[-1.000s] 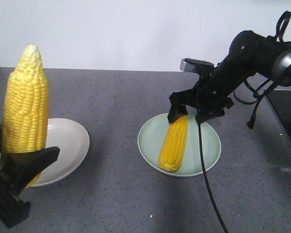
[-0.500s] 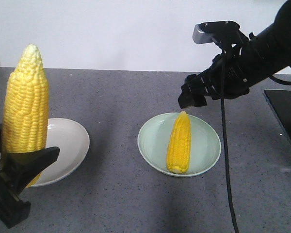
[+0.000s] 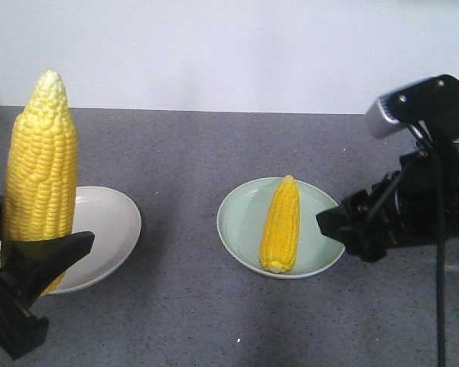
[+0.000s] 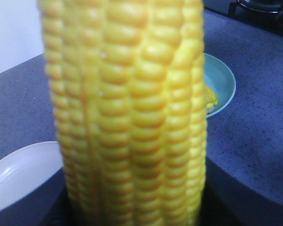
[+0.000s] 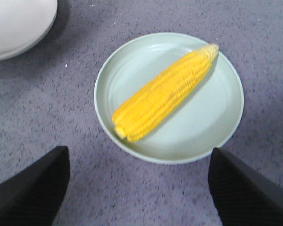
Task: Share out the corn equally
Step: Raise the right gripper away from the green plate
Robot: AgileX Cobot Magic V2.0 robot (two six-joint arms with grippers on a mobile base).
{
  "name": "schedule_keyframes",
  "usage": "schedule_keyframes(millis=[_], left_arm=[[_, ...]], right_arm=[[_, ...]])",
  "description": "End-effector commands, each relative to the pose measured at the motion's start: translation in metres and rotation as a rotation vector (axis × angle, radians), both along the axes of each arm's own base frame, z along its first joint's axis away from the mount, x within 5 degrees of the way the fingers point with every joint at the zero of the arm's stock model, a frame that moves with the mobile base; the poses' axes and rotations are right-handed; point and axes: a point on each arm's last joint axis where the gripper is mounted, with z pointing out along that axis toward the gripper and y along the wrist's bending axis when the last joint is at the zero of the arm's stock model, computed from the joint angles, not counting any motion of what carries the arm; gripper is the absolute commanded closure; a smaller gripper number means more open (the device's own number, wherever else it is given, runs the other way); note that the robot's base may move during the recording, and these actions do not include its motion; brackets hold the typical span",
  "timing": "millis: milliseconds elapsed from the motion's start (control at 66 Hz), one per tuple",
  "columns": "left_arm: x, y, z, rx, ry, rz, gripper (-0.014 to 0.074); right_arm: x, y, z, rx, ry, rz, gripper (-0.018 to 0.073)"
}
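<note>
My left gripper [image 3: 34, 248] is shut on the lower part of a corn cob [image 3: 40, 164], holding it upright over the near edge of the white plate [image 3: 111, 222]. In the left wrist view this corn cob [image 4: 127, 117] fills the frame between the dark fingers [image 4: 240, 197]. A second corn cob [image 3: 281, 225] lies lengthwise on the pale green plate [image 3: 233, 222]. My right gripper [image 3: 348, 229] hangs open just right of that plate, touching nothing. From the right wrist, the corn cob [image 5: 165, 92] lies diagonally on the green plate [image 5: 217, 127], beyond the wide-apart fingers [image 5: 28, 188].
Both plates sit on a grey speckled counter [image 3: 183, 153] with a white wall behind. A black cable [image 3: 441, 306] hangs from the right arm. The white plate's edge [image 5: 19, 23] shows at the right wrist view's upper left. A dark hob [image 4: 259, 9] lies far right.
The right gripper let go of the cob on the green plate, rose, then drew back to the right of the plate. The cob settled straighter. The left arm held still.
</note>
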Motion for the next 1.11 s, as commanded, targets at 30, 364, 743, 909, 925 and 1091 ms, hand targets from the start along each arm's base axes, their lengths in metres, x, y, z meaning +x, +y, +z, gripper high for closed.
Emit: schedule_keyframes(millis=[30, 364, 743, 909, 925, 1091], left_arm=[[0.003, -0.003, 0.011, -0.051, -0.046, -0.003, 0.0228], [0.019, -0.015, -0.001, 0.061, 0.096, 0.013, 0.0228], [0.073, -0.011, 0.012, 0.213, 0.279, 0.251, 0.0228], [0.099, -0.002, 0.010, 0.261, 0.349, 0.337, 0.0228], [0.102, -0.001, 0.011, 0.266, 0.353, 0.342, 0.0228], [0.127, 0.012, 0.006, 0.312, 0.430, 0.416, 0.0228]], right_arm=[[-0.020, -0.009, 0.011, 0.046, -0.114, -0.008, -0.0008], [-0.044, -0.020, 0.016, 0.065, -0.168, -0.001, -0.0008], [-0.046, -0.021, 0.018, 0.070, -0.174, -0.001, -0.0008], [-0.046, -0.021, 0.018, 0.070, -0.174, -0.001, -0.0008], [-0.046, -0.021, 0.018, 0.070, -0.174, -0.001, -0.0008], [-0.046, -0.021, 0.018, 0.070, -0.174, -0.001, -0.0008]])
